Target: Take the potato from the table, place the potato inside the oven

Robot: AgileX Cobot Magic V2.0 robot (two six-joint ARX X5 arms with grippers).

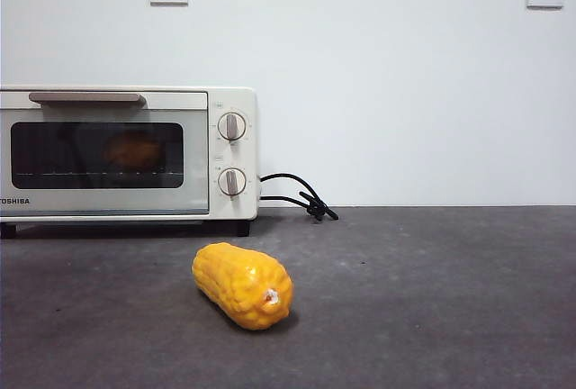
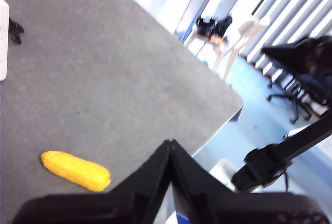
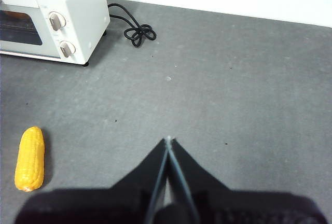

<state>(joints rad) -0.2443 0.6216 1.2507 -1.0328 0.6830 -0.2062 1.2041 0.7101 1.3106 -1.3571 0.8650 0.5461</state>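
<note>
Looking through the dark glass door of the oven (image 1: 126, 153), I made out an orange-brown shape on the rack that I took for the potato (image 1: 133, 150); the door looked shut, its bar handle (image 1: 86, 98) flush at the top. I saw no potato on the table (image 1: 432, 299), only the yellow corn cob (image 1: 243, 284) lying near the front, a little right of the oven door and well apart from it. I judged the task as good as finished, so the step in hand was simply to hold both arms back and not disturb anything. My left gripper (image 2: 171, 143) hung high over the table's edge with its jaws pressed together on nothing, the corn cob off to one side below it. My right gripper (image 3: 168, 140) sat likewise closed and empty above bare table, with the oven and its black cord (image 3: 136, 29) far ahead. Doing this well meant keeping clear of the corn, leaving the door alone, and confirming the potato sat fully inside
</note>
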